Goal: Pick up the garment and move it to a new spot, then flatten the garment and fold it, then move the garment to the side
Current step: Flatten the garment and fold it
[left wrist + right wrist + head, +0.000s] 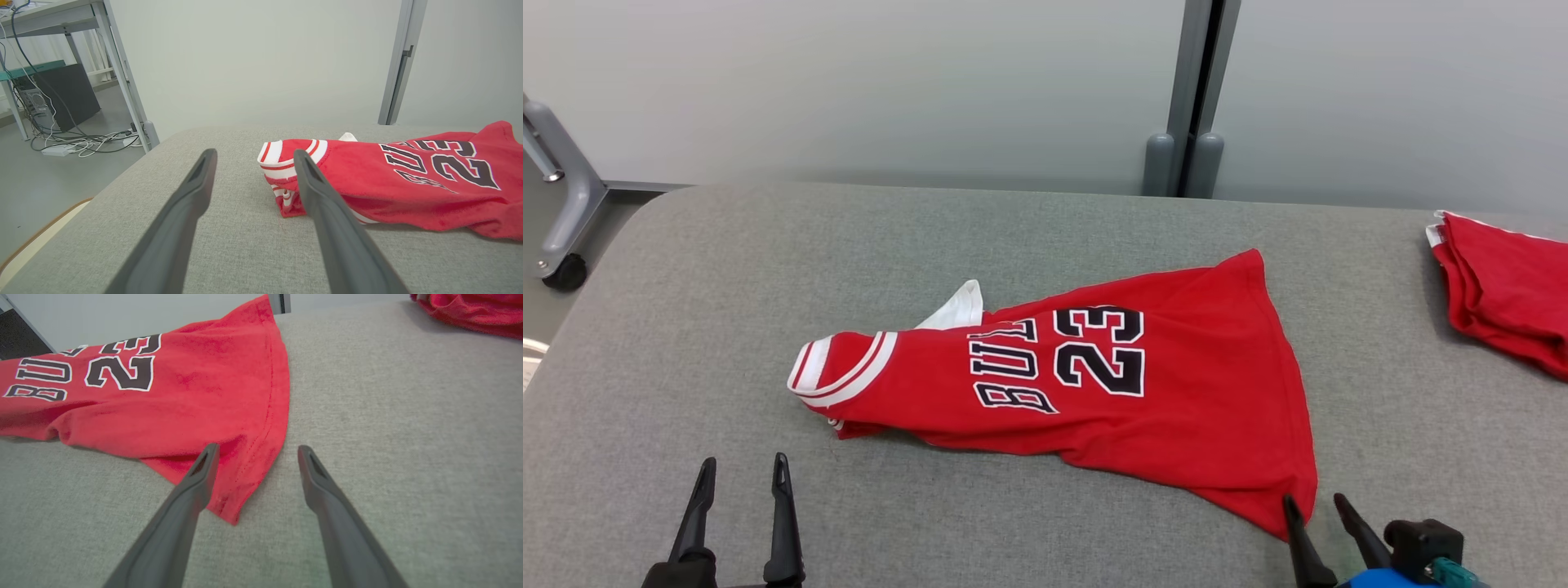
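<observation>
Dark fingers of the left gripper (745, 460) stand spread apart with nothing between them, well above the grey padded table (686, 327), just short of the red jersey (1176, 384). From its wrist, the left gripper (255, 152) frames the white-and-red striped trim (286, 157) at the jersey's bunched end, and its right finger crosses in front of that trim. The right gripper (1313, 498) is also parted and empty, at the jersey's near hem corner. In the right wrist view, the right gripper (258, 446) has one finger over the hem corner (233, 514) and the other over bare table; whether it touches the cloth cannot be told.

The jersey lies mid-table, crumpled and partly doubled over, its "BULLS 23" lettering (1062, 359) facing up. The head view takes in its whole spread, plus a second red garment (1511, 286) folded at the table's right edge. The left wrist view brings in a desk (61, 16) and loose cables (81, 143) on the floor beyond the table.
</observation>
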{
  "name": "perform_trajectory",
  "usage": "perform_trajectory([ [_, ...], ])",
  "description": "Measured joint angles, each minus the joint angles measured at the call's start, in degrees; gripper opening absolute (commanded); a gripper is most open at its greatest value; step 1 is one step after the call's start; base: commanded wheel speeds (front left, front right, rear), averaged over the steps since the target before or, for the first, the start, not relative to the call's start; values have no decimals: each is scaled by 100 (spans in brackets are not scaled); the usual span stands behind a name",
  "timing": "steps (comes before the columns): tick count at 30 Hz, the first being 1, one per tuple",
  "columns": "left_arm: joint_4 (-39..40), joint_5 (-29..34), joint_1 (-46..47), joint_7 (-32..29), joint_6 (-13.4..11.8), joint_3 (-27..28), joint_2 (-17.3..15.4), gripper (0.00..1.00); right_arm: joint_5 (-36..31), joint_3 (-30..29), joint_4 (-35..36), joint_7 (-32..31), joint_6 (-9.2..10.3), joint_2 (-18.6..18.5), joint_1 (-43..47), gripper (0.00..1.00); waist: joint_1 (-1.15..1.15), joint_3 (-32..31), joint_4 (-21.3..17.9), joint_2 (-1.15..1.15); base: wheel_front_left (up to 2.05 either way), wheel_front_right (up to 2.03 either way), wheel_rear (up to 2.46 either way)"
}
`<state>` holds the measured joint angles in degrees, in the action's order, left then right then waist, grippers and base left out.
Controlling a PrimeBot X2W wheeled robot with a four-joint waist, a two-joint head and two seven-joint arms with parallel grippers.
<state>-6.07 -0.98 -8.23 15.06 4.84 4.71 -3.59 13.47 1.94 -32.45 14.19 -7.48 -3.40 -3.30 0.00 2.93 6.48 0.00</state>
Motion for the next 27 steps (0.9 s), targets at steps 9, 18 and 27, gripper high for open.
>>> perform_trajectory([
  [9, -29, 8, 92, 0, -43, -110, 24, 100, -51, 296, -856, -258, 0, -10, -484, 100, 0, 81, 164, 0, 0, 0, 0],
  [18, -37, 3, 43, 0, -104, -64, 35, 100, 332, 323, -864, 9, -1, -71, -708, 0, 1, 37, 111, 0, 0, 0, 0],
  [27, -15, -2, 8, 0, -127, 24, 41, 100, 594, -566, 7, -412, -1, -1167, -159, 0, 0, -45, -111, 0, 0, 0, 0],
])
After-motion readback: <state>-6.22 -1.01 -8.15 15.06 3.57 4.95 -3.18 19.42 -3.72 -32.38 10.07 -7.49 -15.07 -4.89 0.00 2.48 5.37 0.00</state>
